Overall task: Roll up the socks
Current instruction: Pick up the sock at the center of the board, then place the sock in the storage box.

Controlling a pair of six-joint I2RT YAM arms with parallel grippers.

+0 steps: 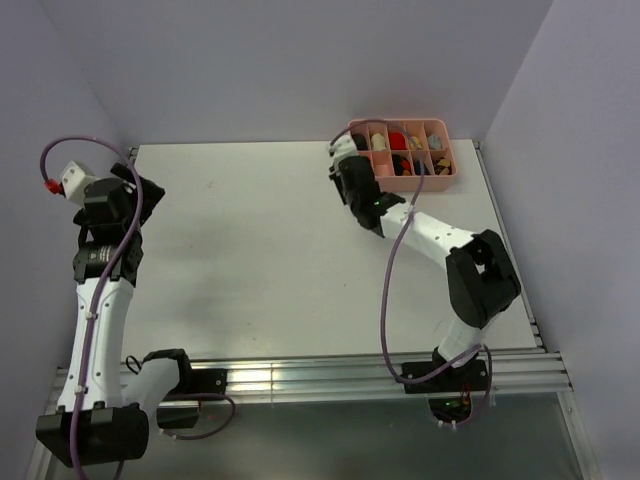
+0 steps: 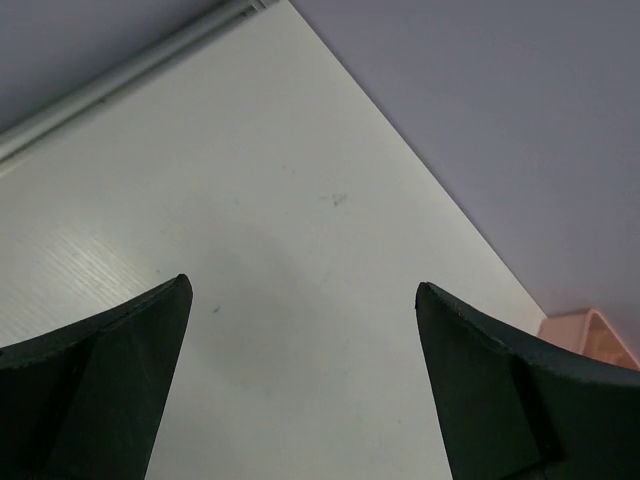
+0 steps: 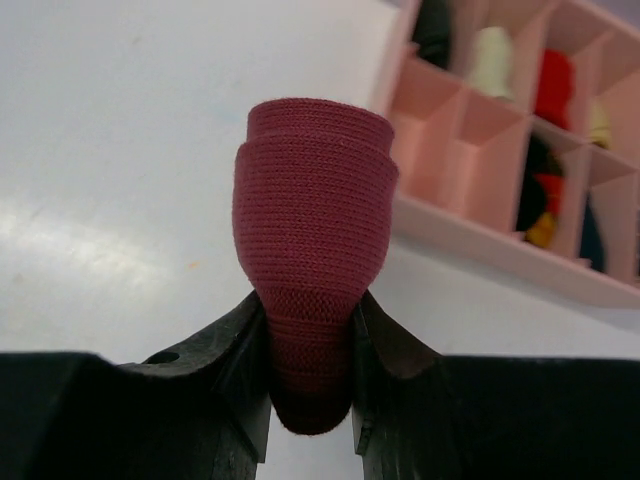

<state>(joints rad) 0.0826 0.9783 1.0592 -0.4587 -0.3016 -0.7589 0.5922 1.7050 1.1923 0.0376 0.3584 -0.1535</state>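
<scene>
Magenta rolled socks [image 3: 312, 240] sit clamped in the right claw [image 3: 310, 312] near a pink tray [image 3: 500, 255]; left claw [image 2: 302, 290] gapes wide.

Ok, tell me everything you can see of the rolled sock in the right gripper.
The sock is a dark red knit bundle, rolled so its far end shows stepped layers; no other colour shows. The right gripper pinches its narrower near end between both black fingers, and the wider end sticks out forward. It sits over the white table, just short of the pink divided tray, apparently not touching it.
</scene>
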